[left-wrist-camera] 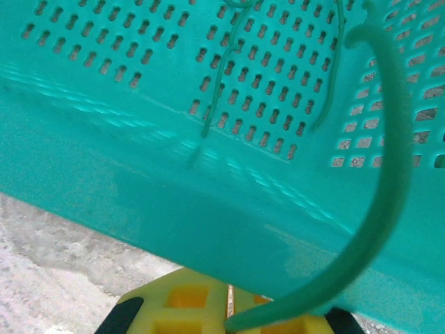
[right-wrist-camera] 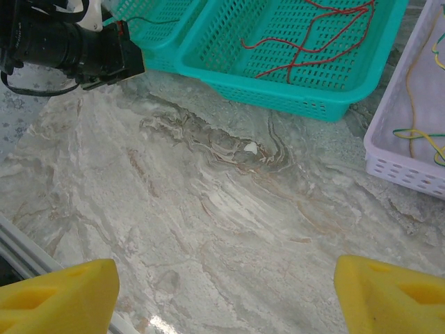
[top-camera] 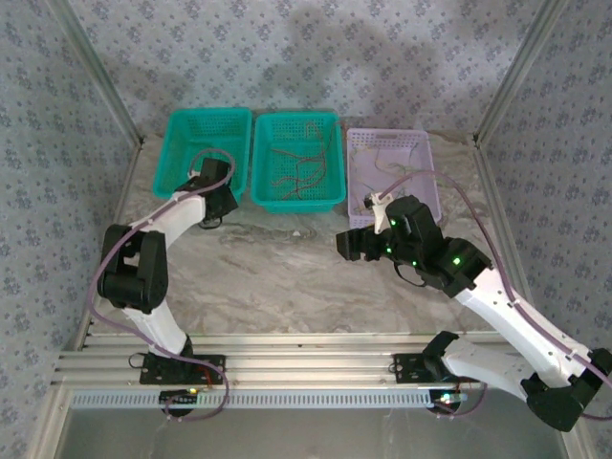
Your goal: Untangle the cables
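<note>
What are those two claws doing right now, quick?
Left gripper: closed, pinching a green cable.
Right gripper: open, holding nothing.

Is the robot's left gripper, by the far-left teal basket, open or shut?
Shut: the left gripper has its yellow fingers pressed together, pinching a green cable beside the teal basket.

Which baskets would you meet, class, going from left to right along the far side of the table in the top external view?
Left teal basket → middle teal basket, holding red-brown cables → lilac basket on the right.
</note>
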Tool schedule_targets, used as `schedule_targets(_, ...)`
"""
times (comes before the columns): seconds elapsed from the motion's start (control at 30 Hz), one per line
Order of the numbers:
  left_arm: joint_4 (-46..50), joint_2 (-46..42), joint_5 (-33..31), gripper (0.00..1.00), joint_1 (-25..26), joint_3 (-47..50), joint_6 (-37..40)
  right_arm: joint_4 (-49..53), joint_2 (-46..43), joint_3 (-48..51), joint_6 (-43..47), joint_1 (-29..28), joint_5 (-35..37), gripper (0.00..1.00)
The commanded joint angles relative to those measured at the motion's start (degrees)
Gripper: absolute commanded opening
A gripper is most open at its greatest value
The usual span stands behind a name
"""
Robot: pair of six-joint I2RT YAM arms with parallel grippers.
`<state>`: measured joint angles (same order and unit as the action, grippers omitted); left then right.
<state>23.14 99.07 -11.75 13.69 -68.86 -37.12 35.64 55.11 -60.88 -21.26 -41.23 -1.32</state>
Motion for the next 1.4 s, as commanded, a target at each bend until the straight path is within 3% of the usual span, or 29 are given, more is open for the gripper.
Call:
schedule_targets(0.0,1.79,-4.15,1.29,0.00,-1.33,-5.36,-1.36,-0.40,-0.79,-0.64,-0.80,-0.25,-0.57,0.83)
schedule_targets(0.27,7.22,-1.51,4.87,0.00,-2.44,-11.45,-0.47,-0.53,-0.11,-0.55,-0.41,-0.19,-0.52,0.82)
schedule_targets(0.63,5.65,0.33,6.09,0.00,-2.11,-8.19,-1.70,-0.92,0.08,0.06,-0.54,-0.15,-0.76,0.83)
schedule_targets(0.97,3.57,0.73,6.40,0.00,1.69,-0.88,-4.29,-0.92,-0.20,1.02,-0.69,-0.16,-1.27,0.83)
schedule_targets(1.2,4.42,-7.13,6.29,0.00,3.96,0.88,-6.55,-0.80,-0.61,1.02,-0.51,-0.13,-1.46,0.82)
schedule_targets(1.37,9.49,-10.65,3.51,0.00,3.87,-5.83,-2.54,-0.47,-0.53,0.85,-0.54,-0.07,-2.16,0.83)
